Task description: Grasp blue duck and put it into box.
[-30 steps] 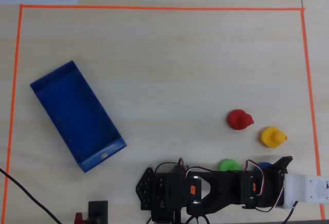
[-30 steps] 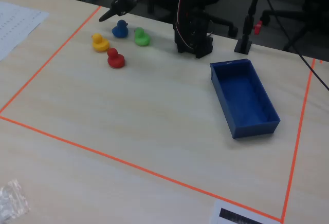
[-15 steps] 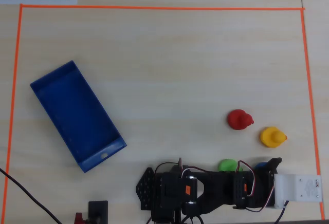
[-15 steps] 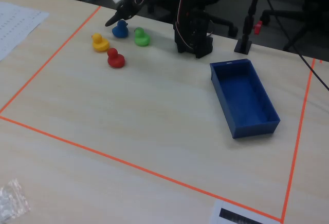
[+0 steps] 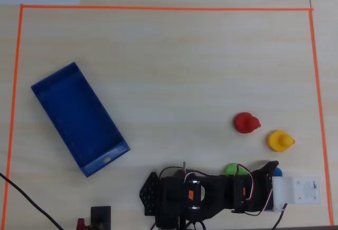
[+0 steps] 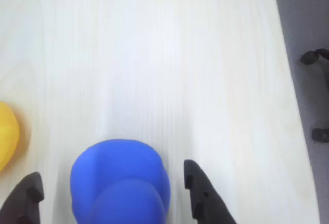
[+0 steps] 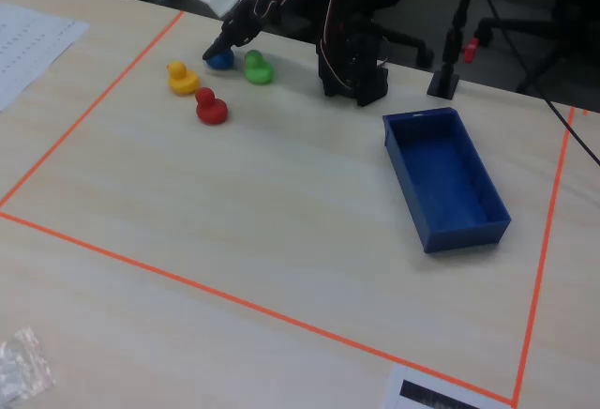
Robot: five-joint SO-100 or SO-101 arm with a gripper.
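The blue duck (image 6: 121,185) stands on the table between my two black fingers, with a small gap on each side. My gripper (image 6: 110,170) is open and straddles it. In the fixed view the gripper (image 7: 217,53) is down over the blue duck (image 7: 222,61) at the far left of the table. From overhead, only a sliver of the blue duck (image 5: 277,172) shows beside the gripper (image 5: 271,167). The box (image 5: 79,119), a shallow dark blue tray, lies empty at the left in the overhead view and at the right, box (image 7: 445,179), in the fixed view.
A green duck (image 7: 258,68), a yellow duck (image 7: 181,77) and a red duck (image 7: 211,108) stand close round the blue one; the yellow duck (image 6: 6,134) shows in the wrist view. Orange tape (image 5: 158,8) frames the work area. The arm base (image 7: 352,62) stands between ducks and box.
The gripper has come down from above and behind the ducks onto the blue duck, and now covers most of it from overhead. The ducks and the box have not moved.
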